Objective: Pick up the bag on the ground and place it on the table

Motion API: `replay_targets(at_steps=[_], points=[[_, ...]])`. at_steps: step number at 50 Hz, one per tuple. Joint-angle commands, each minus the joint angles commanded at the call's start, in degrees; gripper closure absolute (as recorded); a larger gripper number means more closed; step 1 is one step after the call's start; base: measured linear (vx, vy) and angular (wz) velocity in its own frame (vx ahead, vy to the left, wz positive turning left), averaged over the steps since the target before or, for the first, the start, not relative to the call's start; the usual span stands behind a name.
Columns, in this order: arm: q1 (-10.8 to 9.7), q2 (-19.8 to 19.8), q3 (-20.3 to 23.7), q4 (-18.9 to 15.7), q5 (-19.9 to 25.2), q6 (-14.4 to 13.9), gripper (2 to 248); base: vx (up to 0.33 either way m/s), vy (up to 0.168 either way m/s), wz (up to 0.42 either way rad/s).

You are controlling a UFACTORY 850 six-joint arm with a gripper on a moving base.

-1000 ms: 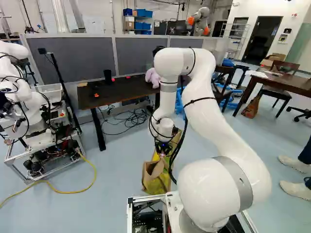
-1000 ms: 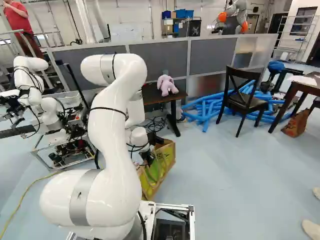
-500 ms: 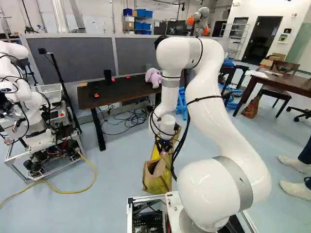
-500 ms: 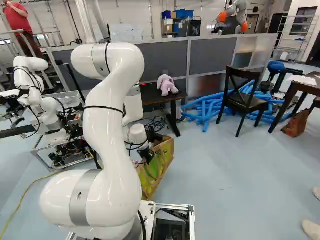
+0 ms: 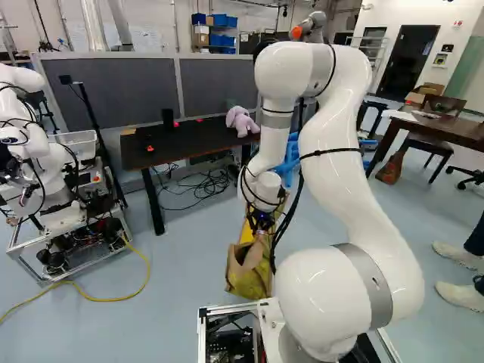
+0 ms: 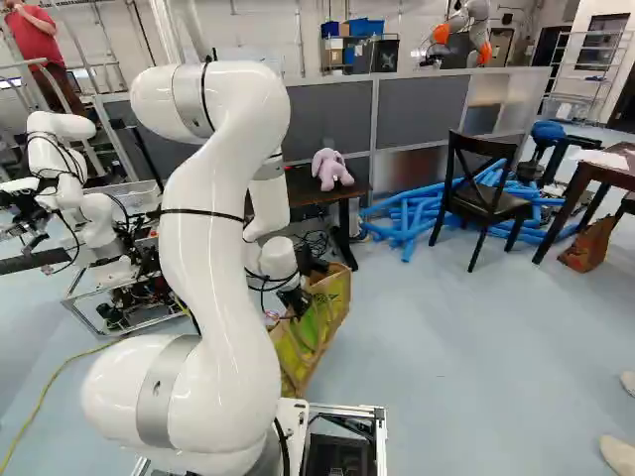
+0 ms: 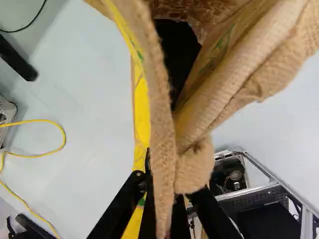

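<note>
Left base view: shopping bag (image 5: 248, 278), soft, mouth agape, below the arm (image 5: 333, 140) and just beside the base frame (image 5: 227, 309). Lift from the floor: cannot be told.

Claw (image 7: 166, 198), wrist view: fingers closed in from two sides on a tan cloth band (image 7: 160, 144) of the bag, parted only by its folds. Whether both handles are caught cannot be told.

Hazards, by judgement:
- Slip: the pinched cloth is soft and bunched; weight below could drag it out.
- Tilt and spill: an off-centre hold could tip the open mouth (something dark sits inside).
- Snag: swinging close, the bag could rub the base frame.
- Low carry: its bottom could strike the edge of the worktop (image 5: 185, 147), presumably the goal, or push the purple stuffed toy (image 5: 241, 121) on it.

Position: bag mouth directly ahead of the claw in the wrist view, cloth band between the fingers, body hanging or standing beneath; well short of the worktop.
</note>
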Motion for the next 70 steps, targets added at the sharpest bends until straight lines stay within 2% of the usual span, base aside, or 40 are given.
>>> replay_targets(at_steps=[14, 70], points=[[-0.87, 3.41, 1.23, -1.10, -2.63, 0.00, 229, 0.000, 0.000, 0.000], [-1.25, 16.54, 3.69, -4.51, -17.00, 0.00, 229, 0.000, 0.000, 0.000]])
